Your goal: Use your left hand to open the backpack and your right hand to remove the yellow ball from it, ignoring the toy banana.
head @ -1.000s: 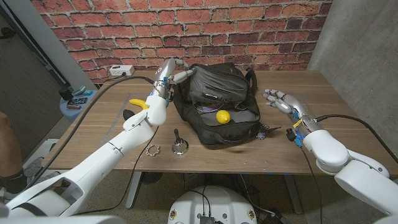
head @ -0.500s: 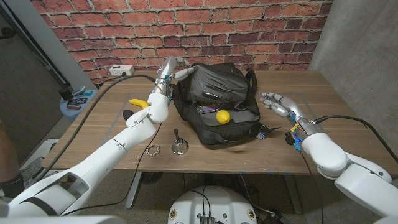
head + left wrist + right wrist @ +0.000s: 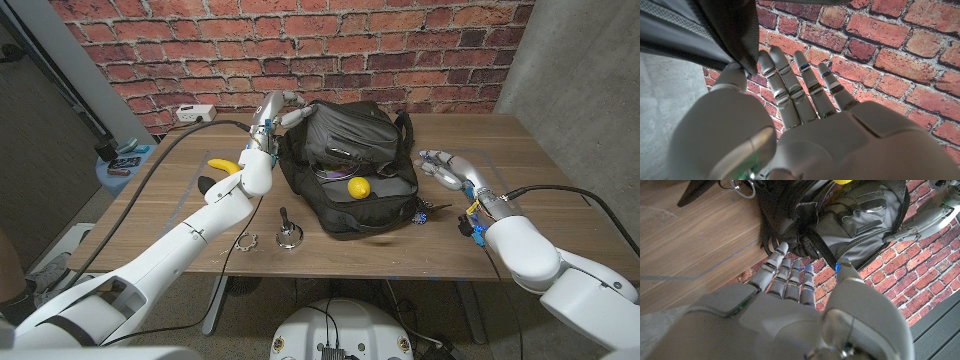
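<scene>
Holding the backpack [image 3: 350, 165] flap up, the left hand [image 3: 277, 113] shows the yellow ball [image 3: 358, 186]; the right hand [image 3: 447, 166] waits beside it, fingers [image 3: 785, 272] spread, holding nothing.

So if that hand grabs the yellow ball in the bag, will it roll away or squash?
The ball looks round and smooth, so it would probably roll if nudged. It sits in a dip of the open backpack, whose soft fabric would likely keep it close. It looks small and probably light; whether it squashes I cannot tell. The right hand is open beside the bag.
</scene>
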Motion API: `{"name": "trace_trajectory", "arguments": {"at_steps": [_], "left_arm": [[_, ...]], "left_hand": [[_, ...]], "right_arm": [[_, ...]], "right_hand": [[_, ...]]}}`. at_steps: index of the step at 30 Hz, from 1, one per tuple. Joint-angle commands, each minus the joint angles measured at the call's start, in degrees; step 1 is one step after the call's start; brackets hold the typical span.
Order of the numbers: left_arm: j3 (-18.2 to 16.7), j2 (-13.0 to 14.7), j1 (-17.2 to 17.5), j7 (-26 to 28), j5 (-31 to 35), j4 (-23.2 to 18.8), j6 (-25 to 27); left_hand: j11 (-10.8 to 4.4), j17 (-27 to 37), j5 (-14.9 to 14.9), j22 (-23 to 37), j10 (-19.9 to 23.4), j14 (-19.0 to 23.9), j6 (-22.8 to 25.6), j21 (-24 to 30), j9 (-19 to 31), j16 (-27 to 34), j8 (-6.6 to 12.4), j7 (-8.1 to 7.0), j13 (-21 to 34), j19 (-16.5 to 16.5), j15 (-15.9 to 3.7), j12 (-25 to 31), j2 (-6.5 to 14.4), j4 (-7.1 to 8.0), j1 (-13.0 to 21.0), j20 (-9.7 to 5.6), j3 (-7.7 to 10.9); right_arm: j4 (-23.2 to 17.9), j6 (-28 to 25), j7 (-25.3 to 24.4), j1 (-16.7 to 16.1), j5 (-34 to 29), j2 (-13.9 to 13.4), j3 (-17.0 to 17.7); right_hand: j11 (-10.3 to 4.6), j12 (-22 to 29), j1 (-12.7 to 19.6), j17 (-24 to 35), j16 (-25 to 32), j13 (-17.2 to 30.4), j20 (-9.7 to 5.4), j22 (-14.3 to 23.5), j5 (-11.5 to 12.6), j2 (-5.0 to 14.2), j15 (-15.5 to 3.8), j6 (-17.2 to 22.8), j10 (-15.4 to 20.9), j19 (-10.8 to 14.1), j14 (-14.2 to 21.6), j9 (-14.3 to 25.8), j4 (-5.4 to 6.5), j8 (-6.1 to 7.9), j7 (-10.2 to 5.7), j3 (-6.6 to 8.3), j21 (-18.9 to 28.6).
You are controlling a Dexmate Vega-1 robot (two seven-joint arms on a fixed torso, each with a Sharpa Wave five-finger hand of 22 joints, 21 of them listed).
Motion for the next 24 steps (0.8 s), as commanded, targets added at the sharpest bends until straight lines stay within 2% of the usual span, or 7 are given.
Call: {"name": "trace_trajectory", "arguments": {"at_steps": [1,3,10,15,19,21,24], "left_arm": [[-1.49,-1.19,1.14,0.45,-3.17,-1.03,1.62],[-1.63,-1.44,1.18,0.80,-3.41,-1.09,2.20],[-2.17,-2.05,1.58,1.77,-4.49,-1.91,3.79],[-2.44,-2.51,1.67,2.14,-5.46,-2.35,4.88],[-2.56,-2.81,1.55,2.20,-6.38,-2.25,5.07],[-2.44,-2.88,1.39,2.42,-6.43,-2.08,5.06],[-2.02,-2.80,1.08,3.05,-5.78,-1.77,4.82]], "left_hand": [[0.07,0.05,0.36,0.17,0.41,0.00,0.38,0.08,0.24,0.00,-0.11,0.11,0.31,-0.16,0.29,-0.17,6.07,0.07,6.60,-0.07,-0.28],[0.17,0.08,0.38,0.17,0.42,-0.02,0.36,0.08,0.25,0.02,-0.15,0.17,0.35,-0.16,0.30,-0.21,6.14,0.08,6.62,-0.12,-0.28],[0.18,0.05,0.46,0.17,0.46,0.00,0.34,0.09,0.26,0.00,-0.28,0.13,0.50,-0.24,0.43,-0.36,6.13,0.02,6.72,-0.12,-0.25],[0.16,0.03,0.50,0.18,0.55,-0.03,0.33,0.09,0.28,-0.03,-0.38,0.19,0.61,-0.30,0.42,-0.46,6.10,0.03,6.71,-0.05,-0.27],[0.30,0.09,0.53,0.18,0.53,-0.09,0.34,0.10,0.29,0.02,-0.45,0.36,0.71,-0.34,0.44,-0.58,6.11,0.00,6.78,-0.07,-0.31],[0.31,0.14,0.54,0.18,0.54,-0.13,0.34,0.10,0.29,0.05,-0.49,0.30,0.76,-0.35,0.46,-0.63,6.15,0.00,6.83,-0.04,-0.34],[0.33,0.09,0.58,0.19,0.57,-0.12,0.36,0.12,0.30,0.01,-0.55,0.21,0.84,-0.36,0.49,-0.72,6.15,0.08,6.70,-0.01,-0.35]], "right_arm": [[-3.42,-5.15,3.30,-0.39,-4.94,-3.58,0.73],[-3.56,-5.09,4.36,-0.42,-5.24,-4.12,1.20],[-4.40,-6.16,7.67,0.20,-6.87,-6.11,2.10],[-4.38,-6.44,10.68,1.99,-7.24,-7.62,2.39],[-4.27,-7.45,12.02,4.21,-7.57,-8.27,1.27],[-4.43,-8.16,12.02,5.13,-8.50,-8.85,0.34],[-4.74,-9.20,12.38,6.37,-9.26,-9.57,-0.70]], "right_hand": [[0.22,0.58,0.95,-0.05,0.72,0.08,-0.81,0.17,-0.12,-0.14,-0.18,1.35,1.27,1.86,1.54,0.12,-0.14,0.62,0.04,-0.09,0.80],[-0.07,0.70,1.17,-0.10,0.81,0.08,-0.88,0.15,-0.12,-0.32,-0.26,1.84,1.76,2.47,1.89,0.12,-0.23,0.71,0.09,-0.17,0.92],[0.37,1.15,1.98,-0.24,1.33,0.11,-0.71,0.13,-0.13,-0.87,-0.45,3.53,3.59,4.05,3.60,0.12,-0.47,1.03,0.21,-0.41,1.15],[0.31,1.28,2.44,-0.26,1.66,0.12,-0.72,0.14,-0.13,-1.11,-0.67,4.61,4.44,4.91,4.63,0.13,-0.47,1.20,0.00,-0.59,1.22],[-0.16,1.34,2.72,-0.27,1.86,0.12,-0.63,0.17,-0.14,-1.30,-0.91,4.93,4.91,5.33,5.22,0.13,-0.48,1.16,-0.11,-0.72,1.23],[0.47,1.49,2.97,-0.27,1.95,0.12,-0.39,0.21,-0.15,-1.45,-0.63,5.13,5.59,5.76,5.53,0.14,-0.48,1.11,-0.08,-0.83,1.28],[0.39,1.66,3.21,-0.25,2.14,0.10,-0.10,0.26,-0.15,-1.59,-0.17,5.68,6.37,6.13,6.06,0.14,-0.48,1.20,-0.06,-0.94,1.33]]}}
